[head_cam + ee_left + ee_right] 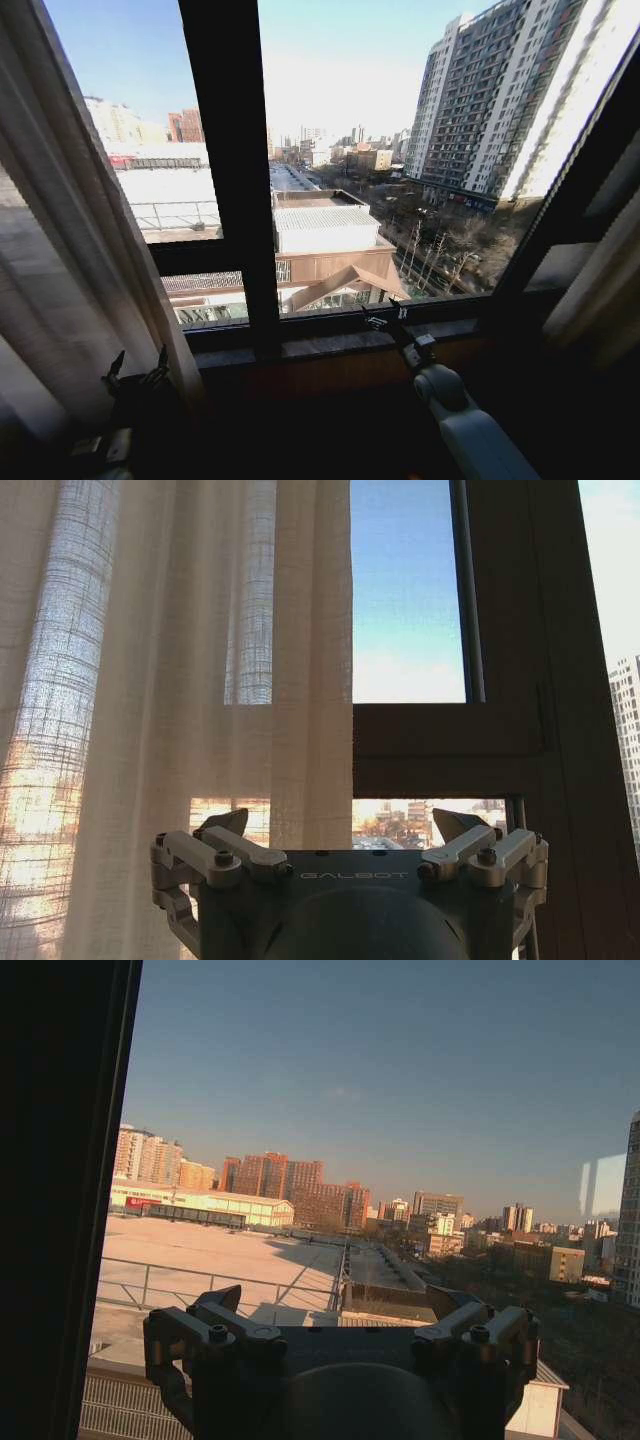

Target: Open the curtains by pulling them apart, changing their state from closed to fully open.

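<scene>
A wide window over the city stands mostly uncovered. Both grippers' jaws gape wide, holding nothing: left gripper near the curtains gathered at left, right gripper at the sill. Risk: either snagging the sheer fabric.

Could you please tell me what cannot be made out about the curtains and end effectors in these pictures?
- The curtains: top and hem are cut off by the head view's edges; at the right side, only a strip shows.
- Left end effector: open, nothing between its fingers; distance to the fabric unclear.
- Right end effector: open, facing the window; low and dark in the head view.
</scene>
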Available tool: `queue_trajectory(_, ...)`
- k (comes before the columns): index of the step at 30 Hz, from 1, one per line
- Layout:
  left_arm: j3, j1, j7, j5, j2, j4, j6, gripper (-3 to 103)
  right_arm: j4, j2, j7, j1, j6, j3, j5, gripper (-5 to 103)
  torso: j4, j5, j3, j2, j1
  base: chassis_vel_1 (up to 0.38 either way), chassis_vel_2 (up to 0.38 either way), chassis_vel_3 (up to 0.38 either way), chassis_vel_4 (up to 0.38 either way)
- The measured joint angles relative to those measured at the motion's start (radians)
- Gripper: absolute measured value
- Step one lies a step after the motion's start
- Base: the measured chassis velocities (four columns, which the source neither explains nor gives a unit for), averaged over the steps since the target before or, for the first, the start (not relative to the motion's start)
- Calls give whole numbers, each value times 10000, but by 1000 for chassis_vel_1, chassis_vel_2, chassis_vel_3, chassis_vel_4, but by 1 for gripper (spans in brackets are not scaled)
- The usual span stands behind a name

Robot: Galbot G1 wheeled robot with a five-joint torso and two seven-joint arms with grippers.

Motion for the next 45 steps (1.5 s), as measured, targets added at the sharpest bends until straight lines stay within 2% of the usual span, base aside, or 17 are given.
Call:
queue_trajectory(9,-6,0,0,1,1,0,0,100,1,1,-1,0,0,-4,0,100,7,-5,0,1,1,94,98,-85,-73)
queue_trajectory(16,-4,0,0,0,1,0,0,100,0,0,0,0,0,-2,0,100,-1,2,0,0,1,0,0,0,0)
queue_trajectory(45,-1,0,0,0,0,0,0,100,1,1,0,0,0,-2,0,100,2,-2,0,0,2,0,0,0,0)
